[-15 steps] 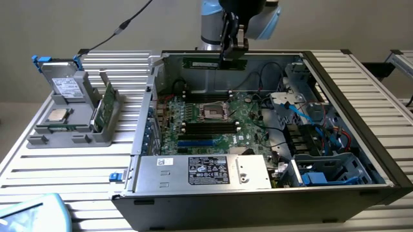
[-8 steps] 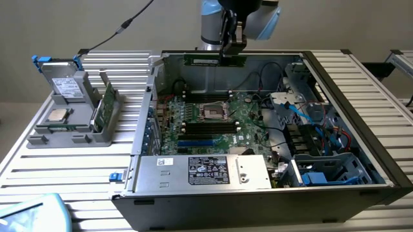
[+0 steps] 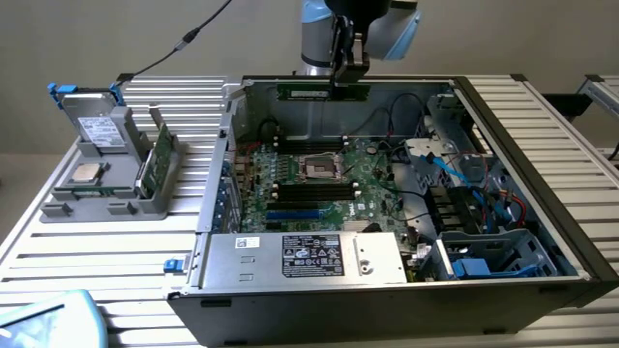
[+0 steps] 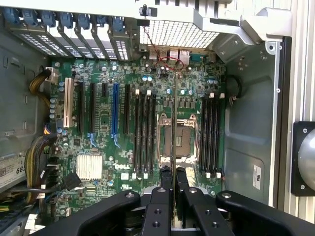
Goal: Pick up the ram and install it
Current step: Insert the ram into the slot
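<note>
Pincer (image 3: 349, 78) is clamping the ram (image 3: 322, 92) by its upper edge. The stick is hanging in the air over the open computer case (image 3: 541, 181), at about twelve o'clock of the case in the exterior view, close to the far wall and well above the board.

- Long axis: the stick is running nine to three o'clock across the exterior view, level and not tilting that I can see.
- The wrist view is looking straight down the ram (image 4: 173, 108), so it shows as a thin edge between my fingertips (image 4: 166, 173).
- That edge is lying parallel to the memory slots (image 4: 145, 132) on the motherboard (image 4: 98, 123).
- It is sitting over the processor socket (image 4: 186, 142), between the two slot banks and not over either one. I judge a sideways shift is needed, not a turn.
- The nearer bank (image 3: 309, 145) in the exterior view is lying toward six o'clock from the stick, and lower.

Surface and room:
- The slots are looking empty, with pale latches at their ends.
- The case walls are standing open above.
- The power supply (image 3: 300, 255) is sitting at six o'clock, and loose cables (image 3: 464, 170) are bunching at three o'clock. Both are well apart from the slots.
- The case is resting on a slatted metal table (image 3: 116, 239).
- A grey parts holder (image 3: 106, 174) is standing at nine o'clock, outside the case.
</note>
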`<state>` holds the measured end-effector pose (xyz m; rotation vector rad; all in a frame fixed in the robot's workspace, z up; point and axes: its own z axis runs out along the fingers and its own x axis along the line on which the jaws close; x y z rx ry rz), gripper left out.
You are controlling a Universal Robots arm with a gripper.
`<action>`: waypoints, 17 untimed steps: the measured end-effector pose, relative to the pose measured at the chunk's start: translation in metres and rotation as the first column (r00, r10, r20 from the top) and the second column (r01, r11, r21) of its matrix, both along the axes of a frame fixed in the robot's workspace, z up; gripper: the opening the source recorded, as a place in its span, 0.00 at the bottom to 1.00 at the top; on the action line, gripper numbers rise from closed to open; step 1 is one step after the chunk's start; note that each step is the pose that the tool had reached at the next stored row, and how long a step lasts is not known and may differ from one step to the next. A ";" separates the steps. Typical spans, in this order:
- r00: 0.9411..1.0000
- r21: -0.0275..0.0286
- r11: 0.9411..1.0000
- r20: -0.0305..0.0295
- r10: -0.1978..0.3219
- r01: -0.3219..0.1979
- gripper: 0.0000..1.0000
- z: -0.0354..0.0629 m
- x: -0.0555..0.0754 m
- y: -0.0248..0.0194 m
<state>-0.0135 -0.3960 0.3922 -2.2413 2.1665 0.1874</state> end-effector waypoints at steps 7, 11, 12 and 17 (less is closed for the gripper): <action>1.000 0.000 1.000 0.000 0.000 0.000 0.15 0.0000 0.000 0.0000; 1.000 0.000 1.000 0.000 0.000 0.000 0.15 -0.0010 0.000 0.0002; 1.000 0.000 1.000 0.000 0.000 0.000 0.15 -0.0027 0.000 0.0003; 1.000 0.000 1.000 0.000 0.003 -0.003 0.15 -0.0118 0.000 0.0003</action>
